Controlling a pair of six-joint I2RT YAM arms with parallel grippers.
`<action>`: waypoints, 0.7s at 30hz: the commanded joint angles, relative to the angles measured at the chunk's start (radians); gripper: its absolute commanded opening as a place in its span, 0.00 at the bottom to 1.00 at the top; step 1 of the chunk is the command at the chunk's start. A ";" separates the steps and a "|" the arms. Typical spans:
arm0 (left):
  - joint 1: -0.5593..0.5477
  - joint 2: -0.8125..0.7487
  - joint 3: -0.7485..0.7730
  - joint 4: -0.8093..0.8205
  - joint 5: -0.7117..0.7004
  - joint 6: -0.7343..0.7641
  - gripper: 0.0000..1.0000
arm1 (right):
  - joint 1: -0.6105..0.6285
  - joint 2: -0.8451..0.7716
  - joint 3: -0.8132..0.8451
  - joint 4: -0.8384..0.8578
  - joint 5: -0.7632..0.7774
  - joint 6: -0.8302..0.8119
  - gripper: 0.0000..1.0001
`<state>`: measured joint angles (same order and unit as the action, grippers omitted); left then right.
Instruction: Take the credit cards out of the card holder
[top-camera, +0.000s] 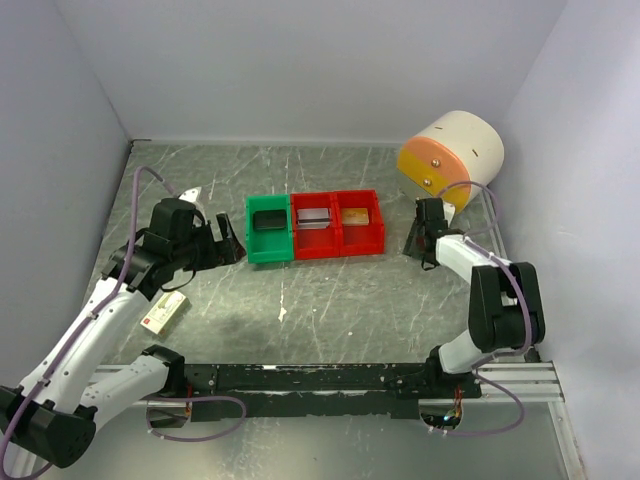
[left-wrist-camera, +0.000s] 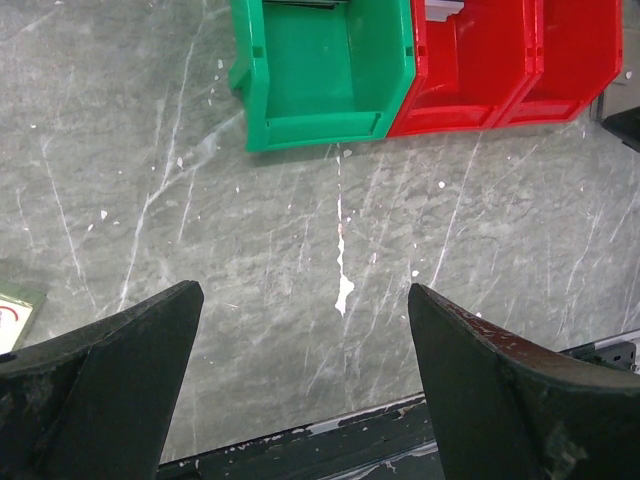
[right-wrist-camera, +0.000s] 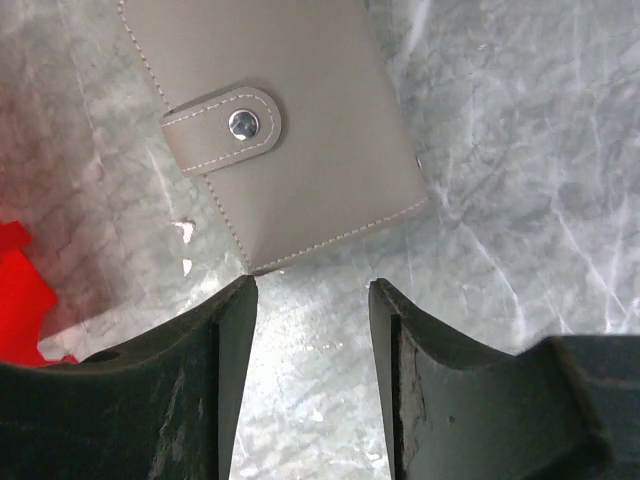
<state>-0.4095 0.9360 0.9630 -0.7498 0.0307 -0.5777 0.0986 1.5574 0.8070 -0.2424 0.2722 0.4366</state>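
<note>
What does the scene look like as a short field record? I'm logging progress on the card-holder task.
card holder: grey, flat on the table, strap snapped shut
right pincer: jaws apart, empty, just short of the holder's near corner
left pincer: wide open, empty, above bare table
bins: green bin and two red bins in a row mid-table
white-and-red box: on the table beside the left arm
task status: holder not yet opened
</note>
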 joint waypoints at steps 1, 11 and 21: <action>-0.008 0.011 -0.012 0.042 0.039 -0.013 0.96 | -0.008 -0.084 0.023 -0.050 0.009 -0.014 0.51; -0.007 -0.022 0.003 0.006 0.018 -0.018 0.96 | -0.022 0.124 0.284 -0.045 0.083 -0.043 0.59; -0.008 -0.042 0.003 -0.009 0.001 -0.019 0.96 | -0.022 0.200 0.186 -0.003 0.097 -0.015 0.53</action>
<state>-0.4099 0.9024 0.9543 -0.7559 0.0376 -0.5850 0.0853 1.7893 1.0611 -0.2481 0.3519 0.4107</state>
